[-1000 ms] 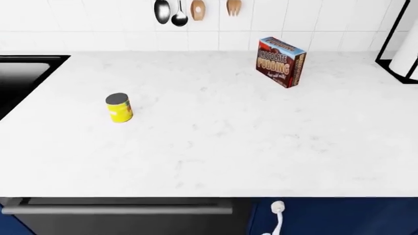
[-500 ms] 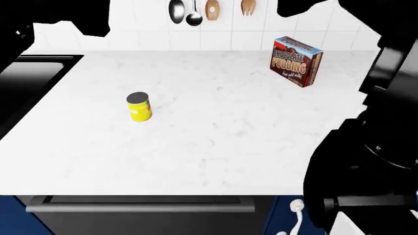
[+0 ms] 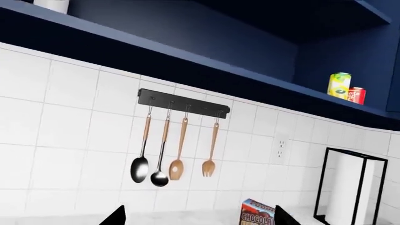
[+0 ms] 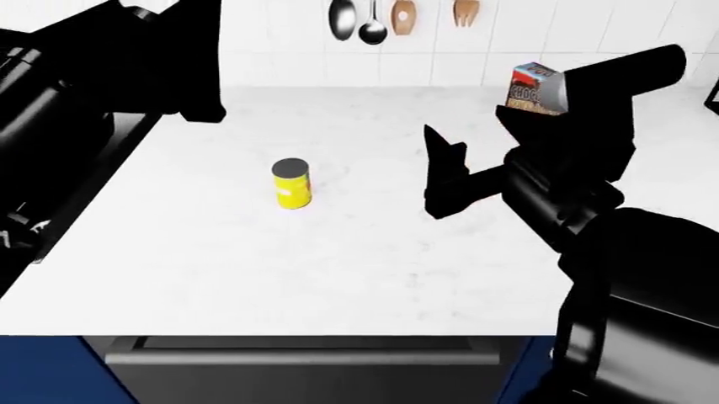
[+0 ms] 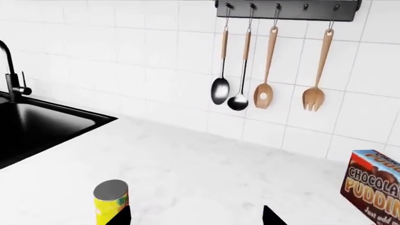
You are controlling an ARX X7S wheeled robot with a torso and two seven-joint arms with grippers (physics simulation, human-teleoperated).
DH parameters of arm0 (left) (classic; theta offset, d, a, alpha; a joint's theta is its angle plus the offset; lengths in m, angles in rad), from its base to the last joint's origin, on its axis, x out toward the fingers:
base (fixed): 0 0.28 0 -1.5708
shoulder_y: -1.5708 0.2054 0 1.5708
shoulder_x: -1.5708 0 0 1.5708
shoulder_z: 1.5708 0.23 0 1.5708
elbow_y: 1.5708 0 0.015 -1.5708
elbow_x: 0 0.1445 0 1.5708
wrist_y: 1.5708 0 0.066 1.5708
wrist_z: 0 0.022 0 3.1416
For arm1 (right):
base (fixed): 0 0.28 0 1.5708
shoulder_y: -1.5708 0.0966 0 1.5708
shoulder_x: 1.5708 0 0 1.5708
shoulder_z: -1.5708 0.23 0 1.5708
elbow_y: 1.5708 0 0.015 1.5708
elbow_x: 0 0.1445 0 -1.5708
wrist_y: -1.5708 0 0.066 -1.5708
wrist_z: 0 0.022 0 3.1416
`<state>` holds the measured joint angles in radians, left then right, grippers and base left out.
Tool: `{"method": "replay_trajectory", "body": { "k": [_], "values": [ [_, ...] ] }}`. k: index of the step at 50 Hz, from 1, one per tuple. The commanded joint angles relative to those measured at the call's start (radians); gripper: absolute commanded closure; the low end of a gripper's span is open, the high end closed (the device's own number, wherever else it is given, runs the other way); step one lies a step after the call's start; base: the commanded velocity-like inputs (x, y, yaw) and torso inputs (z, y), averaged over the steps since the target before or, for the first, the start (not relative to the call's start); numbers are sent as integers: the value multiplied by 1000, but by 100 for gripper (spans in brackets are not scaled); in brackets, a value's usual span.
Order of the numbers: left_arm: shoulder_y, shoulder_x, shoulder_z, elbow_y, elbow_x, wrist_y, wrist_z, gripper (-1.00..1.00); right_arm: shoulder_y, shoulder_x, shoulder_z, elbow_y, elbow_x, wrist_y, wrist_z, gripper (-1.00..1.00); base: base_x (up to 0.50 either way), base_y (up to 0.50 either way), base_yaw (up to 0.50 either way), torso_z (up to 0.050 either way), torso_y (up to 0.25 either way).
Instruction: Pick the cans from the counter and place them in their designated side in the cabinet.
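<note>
One can (image 4: 292, 183) with a yellow label and a dark grey lid stands upright on the white counter (image 4: 337, 269). My right gripper (image 4: 436, 172) hangs open over the counter to the can's right, well apart from it. In the right wrist view the can (image 5: 111, 199) shows just beside one fingertip of the open right gripper (image 5: 196, 218). My left arm (image 4: 101, 59) is raised at the far left. The left gripper (image 3: 198, 218) is open and empty, facing the tiled wall. Above it is the dark blue cabinet shelf (image 3: 187, 61), where a yellow-green can (image 3: 339, 85) and a red can (image 3: 356, 95) stand.
A chocolate pudding box (image 4: 535, 87) stands at the back right, partly behind my right arm. Kitchen utensils (image 5: 272, 70) hang on a wall rail. A black sink (image 5: 37, 126) with a faucet (image 5: 9, 70) lies to the left. A paper towel holder (image 3: 347, 187) stands at the far right.
Both arms have risen into the head view, the right gripper now reaching over the counter beside the can. The head view has shifted, so the can shows further right.
</note>
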<state>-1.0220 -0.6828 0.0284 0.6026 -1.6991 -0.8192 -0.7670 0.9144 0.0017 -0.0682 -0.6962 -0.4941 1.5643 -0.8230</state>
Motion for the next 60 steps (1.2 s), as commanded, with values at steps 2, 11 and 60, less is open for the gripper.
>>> {"method": "replay_trajectory", "body": {
  "k": [2,11,60],
  "values": [
    [49,4,-1,-6,49,8,17,-100,-38,-2,-24,-16,57,6,41,-100,0,418,0,0,0],
    [51,6,1,-12,48,13,22,-100,-14,-2,-36,4,-47,6,-47,-100,0,257,0,0,0],
    [61,6,7,-15,53,33,35,-100,215,5,-45,506,-349,-31,-611,-100,57,136,0,0,0]
  ]
}}
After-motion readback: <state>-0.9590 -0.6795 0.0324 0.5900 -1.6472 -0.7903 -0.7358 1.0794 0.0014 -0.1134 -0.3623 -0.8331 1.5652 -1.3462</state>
